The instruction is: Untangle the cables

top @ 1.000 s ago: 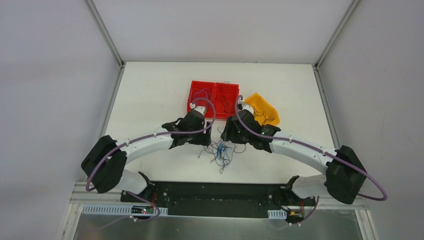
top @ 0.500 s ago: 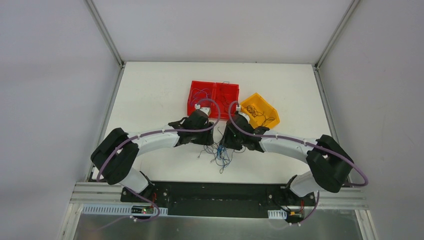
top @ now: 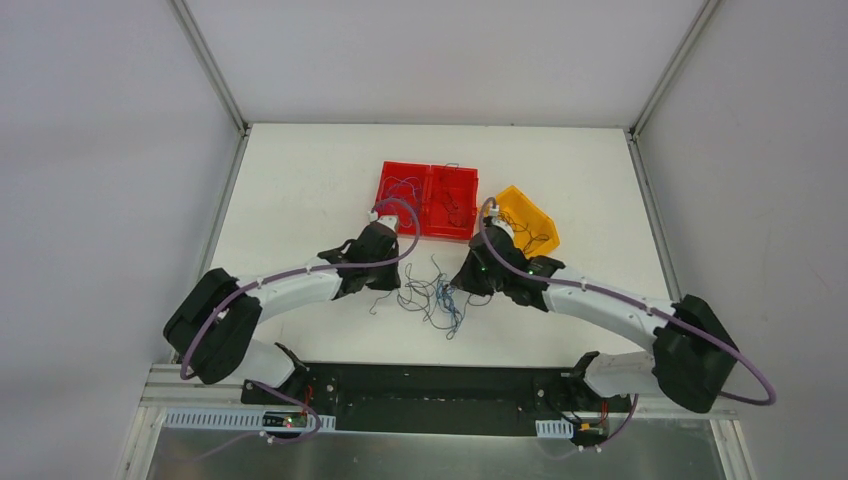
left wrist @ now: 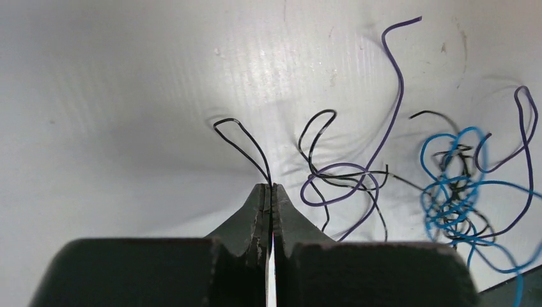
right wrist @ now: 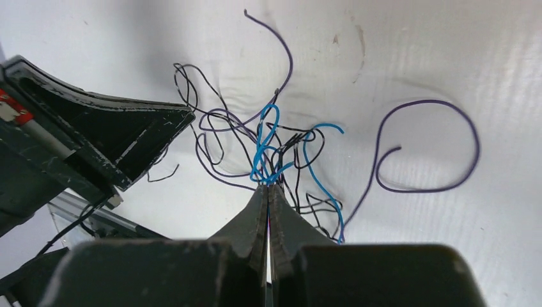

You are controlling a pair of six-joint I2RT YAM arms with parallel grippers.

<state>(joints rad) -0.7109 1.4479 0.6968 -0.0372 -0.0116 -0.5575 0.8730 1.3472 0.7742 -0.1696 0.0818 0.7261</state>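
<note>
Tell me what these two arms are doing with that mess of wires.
Two robot arms are working on a tangle of cables on the white table. The left arm has its jaws shut on a black wire loop at the tangle's edge; the right arm has its jaws shut on blue wires in the knot. The tangle is not yet apart. A few wires lie in the red bins and the yellow bin behind.

On the table, cables lie between left claw and right claw.
</note>
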